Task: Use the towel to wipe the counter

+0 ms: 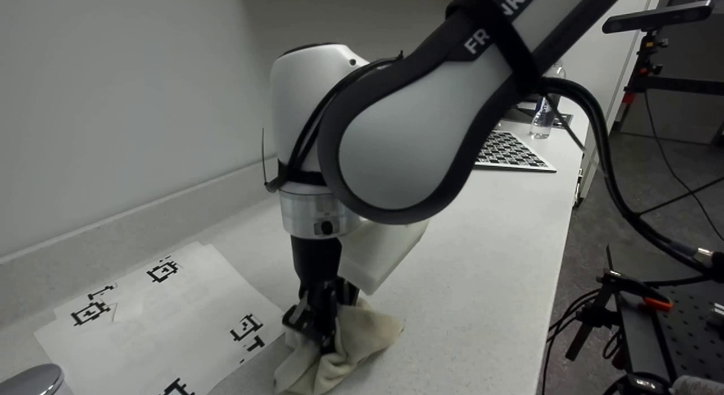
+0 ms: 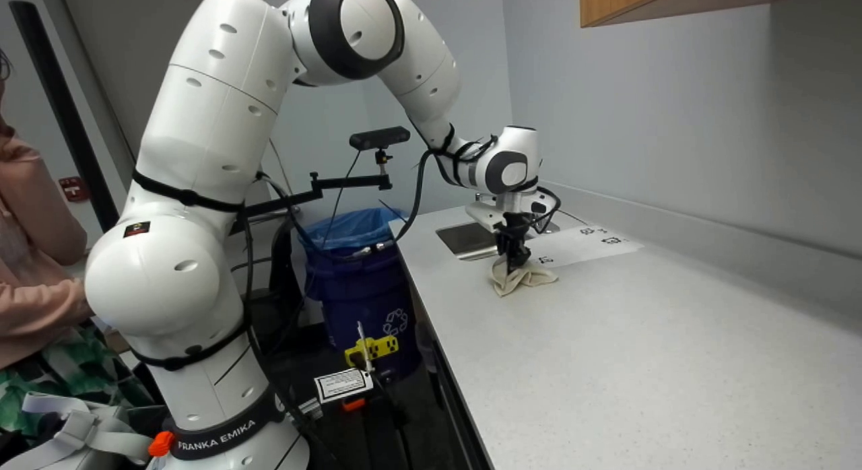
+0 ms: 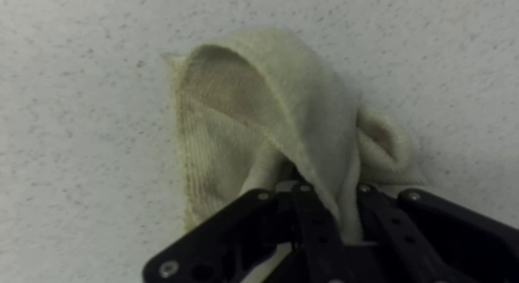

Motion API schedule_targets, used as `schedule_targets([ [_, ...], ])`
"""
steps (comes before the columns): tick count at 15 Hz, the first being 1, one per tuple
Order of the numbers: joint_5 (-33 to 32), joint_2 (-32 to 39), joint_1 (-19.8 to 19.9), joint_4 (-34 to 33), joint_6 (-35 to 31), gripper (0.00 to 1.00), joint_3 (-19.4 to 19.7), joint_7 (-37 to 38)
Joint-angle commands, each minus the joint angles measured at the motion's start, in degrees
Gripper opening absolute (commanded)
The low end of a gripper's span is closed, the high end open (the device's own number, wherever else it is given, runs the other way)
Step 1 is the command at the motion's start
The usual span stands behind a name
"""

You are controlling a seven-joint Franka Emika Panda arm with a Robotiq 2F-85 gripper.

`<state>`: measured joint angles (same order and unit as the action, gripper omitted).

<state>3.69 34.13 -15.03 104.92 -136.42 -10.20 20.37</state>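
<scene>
A cream towel [image 1: 367,333] lies bunched on the pale speckled counter [image 1: 475,304]. It also shows on the counter in an exterior view [image 2: 535,276]. My gripper [image 1: 327,341] points straight down, its fingers within the towel's folds. In the wrist view the gripper [image 3: 334,189] is shut on a pinched fold of the towel [image 3: 312,88], with cloth between the two black fingers. The towel's loose part spreads out over the counter [image 3: 81,153], with one fold arched up and a small curl to the right. The fingertips themselves are hidden by cloth.
White paper sheets with black markers [image 1: 169,321] lie beside the towel, near the wall. A sink [image 2: 468,240] is set into the counter. A checkered board [image 1: 512,151] and a bottle [image 1: 544,120] stand farther along. A wooden cabinet [image 2: 646,2] hangs overhead.
</scene>
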Motion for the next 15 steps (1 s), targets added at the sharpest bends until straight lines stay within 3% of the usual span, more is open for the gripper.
schedule_targets([
  [1,1.2,2.9,-1.7,-2.5,1.9,0.04,-1.2,-4.0],
  [8,1.1,1.4,-0.5,-0.3,1.3,0.04,0.8,-4.2],
  [15,3.6,-3.3,4.9,6.7,-2.2,0.04,4.9,-3.2],
])
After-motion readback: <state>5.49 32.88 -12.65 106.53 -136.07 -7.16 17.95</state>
